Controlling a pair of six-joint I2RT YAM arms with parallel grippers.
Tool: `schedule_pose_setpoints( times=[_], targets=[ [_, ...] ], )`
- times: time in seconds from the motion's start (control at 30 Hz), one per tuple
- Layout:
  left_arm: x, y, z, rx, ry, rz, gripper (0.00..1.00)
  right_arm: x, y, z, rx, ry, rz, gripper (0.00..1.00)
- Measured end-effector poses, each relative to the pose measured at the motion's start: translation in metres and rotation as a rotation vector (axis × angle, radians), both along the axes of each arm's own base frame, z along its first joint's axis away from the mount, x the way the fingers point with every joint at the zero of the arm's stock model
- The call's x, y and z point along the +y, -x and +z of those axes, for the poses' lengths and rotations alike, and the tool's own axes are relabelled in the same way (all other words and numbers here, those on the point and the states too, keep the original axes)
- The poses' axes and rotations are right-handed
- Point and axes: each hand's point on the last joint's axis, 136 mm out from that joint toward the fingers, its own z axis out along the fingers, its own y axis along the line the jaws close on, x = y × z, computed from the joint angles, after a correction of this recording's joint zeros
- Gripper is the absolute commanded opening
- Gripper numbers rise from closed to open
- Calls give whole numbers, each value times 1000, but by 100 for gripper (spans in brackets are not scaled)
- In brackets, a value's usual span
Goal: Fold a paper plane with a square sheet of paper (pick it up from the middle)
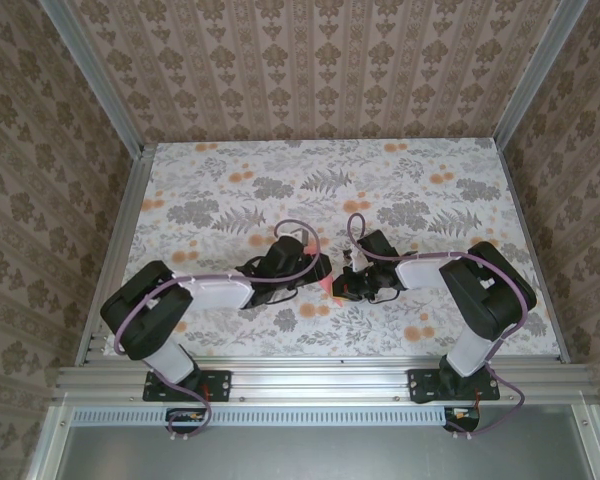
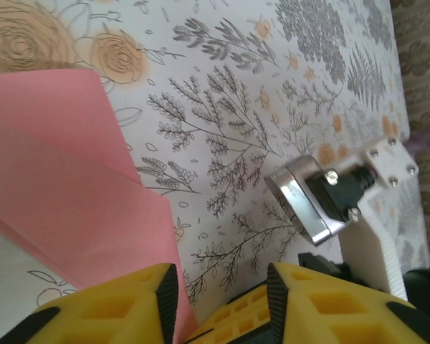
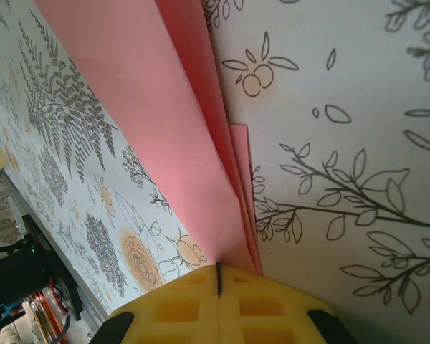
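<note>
Floral tabletop | patterned walls | right gripper pinching pink paper, seemingly folded

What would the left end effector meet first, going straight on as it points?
Probably the flowered table cover ahead of the left end effector; the pink paper lies mostly aside. Depth unclear.

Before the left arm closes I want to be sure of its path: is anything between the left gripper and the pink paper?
Nothing visible stands between them. The folded pink paper runs into the gap of the open left gripper, close beside one finger, with bare tablecloth next to it. The right gripper is shut on the paper from its own side.
</note>
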Motion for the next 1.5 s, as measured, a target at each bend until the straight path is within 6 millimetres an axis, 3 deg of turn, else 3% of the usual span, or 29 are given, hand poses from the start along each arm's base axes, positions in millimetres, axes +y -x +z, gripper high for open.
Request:
schedule_pose_setpoints(
  times=[0.13,0.37,0.77,1.13,1.4,1.5],
  targets=[
    [-5,4,1,-34,-33,-21,47,0,0,0,-1,0,0,0],
    [2,-7,0,-8,-3,17,53,0,0,0,0,-1,0,0],
    [-15,-5,-36,99,67,3,52,0,0,0,-4,-5,1,0],
    [-16,-6,-30,97,121,16,54,0,0,0,-2,-5,-1,0],
    [-14,0,3,56,179,-7,52,0,0,0,2,-6,-7,0],
    [-16,3,6,55,186,-18,50,1,0,0,6,-8,-12,0]
  ],
)
